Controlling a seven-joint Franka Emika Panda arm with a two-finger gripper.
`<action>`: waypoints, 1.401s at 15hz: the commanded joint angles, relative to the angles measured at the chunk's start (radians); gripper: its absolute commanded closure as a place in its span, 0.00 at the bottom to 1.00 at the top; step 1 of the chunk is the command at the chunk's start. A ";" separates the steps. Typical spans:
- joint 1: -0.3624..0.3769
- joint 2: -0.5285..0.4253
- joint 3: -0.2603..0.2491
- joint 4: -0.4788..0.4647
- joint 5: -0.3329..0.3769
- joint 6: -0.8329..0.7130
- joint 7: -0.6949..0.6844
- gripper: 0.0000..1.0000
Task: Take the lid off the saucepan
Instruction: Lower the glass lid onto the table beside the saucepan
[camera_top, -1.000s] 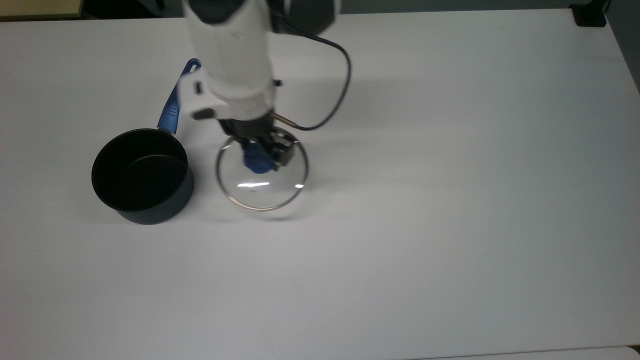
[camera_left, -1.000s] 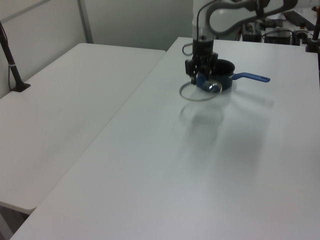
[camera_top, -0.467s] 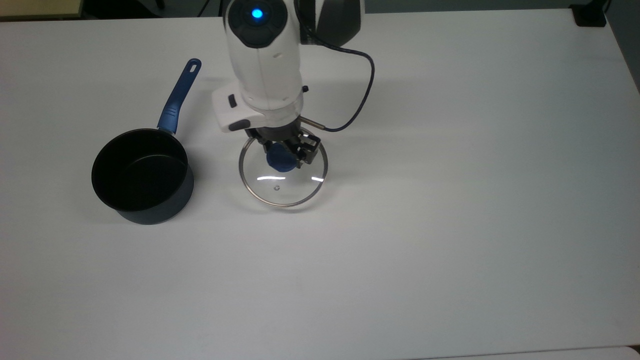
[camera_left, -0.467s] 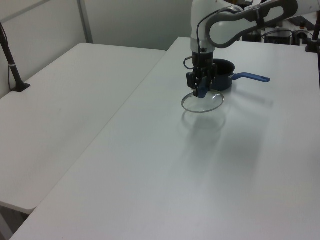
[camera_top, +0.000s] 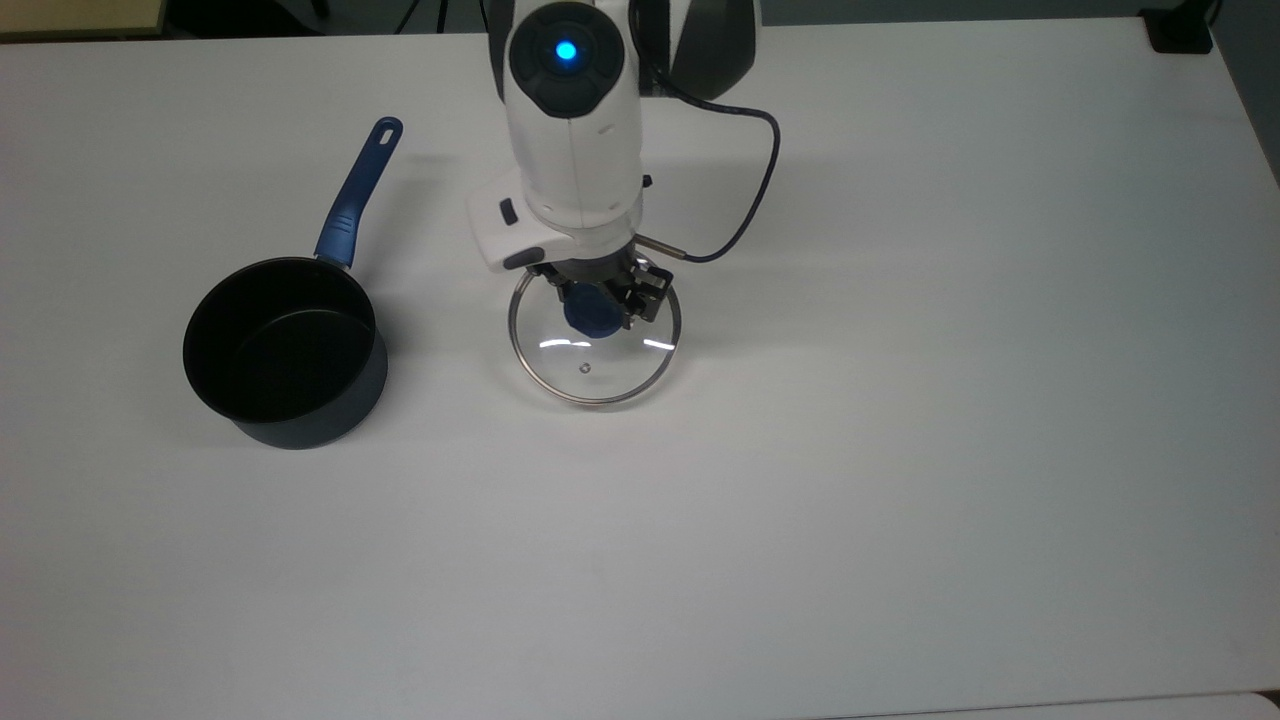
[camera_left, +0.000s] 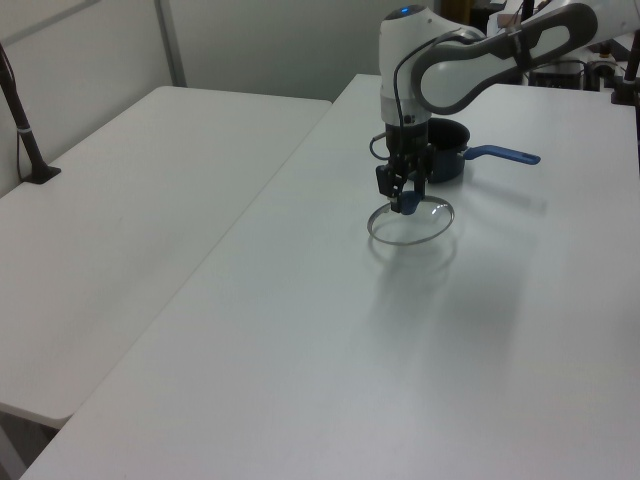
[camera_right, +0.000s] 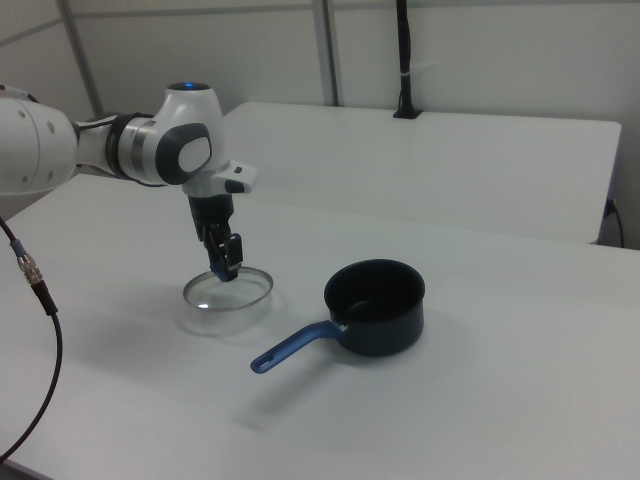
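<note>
Navy and empty, the saucepan (camera_top: 285, 352) is sitting at the top view's left with its black inside bare and its long blue handle (camera_top: 355, 195) pointing away toward the table's far edge. You are already clear of it: the lid (camera_top: 595, 345) is off the pot and hanging to the saucepan's right in the top view, well apart from its rim. The gripper (camera_top: 598, 300) is clamping the blue knob (camera_top: 590, 316) at the lid's centre, fingers closed on either side of it, and the arm is standing nearly upright above.

Judging from the left view and the right view, the glass disc (camera_left: 411, 221) is low over the white table (camera_top: 900, 450) and close to level; whether its metal rim is touching the surface I cannot tell. So the step in hand looks like the set-down. To do it well, you should be lowering straight, with no sideways drift, and keeping the disc flat so the whole rim meets the table at once rather than one edge first. Glass on a hard top is unforgiving, so ease the last bit. Hold the grip until the lid (camera_right: 228, 291) is resting, then part the fingers fully before lifting, since a half-released knob could drag the lid up or skid it. Rise vertically, away from the saucepan (camera_right: 378, 303).
</note>
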 joint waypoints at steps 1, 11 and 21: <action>0.030 -0.001 -0.012 -0.023 -0.025 0.019 -0.011 0.40; 0.056 0.048 -0.012 -0.021 -0.063 0.016 -0.020 0.38; 0.048 0.106 -0.012 -0.015 -0.052 0.010 -0.028 0.32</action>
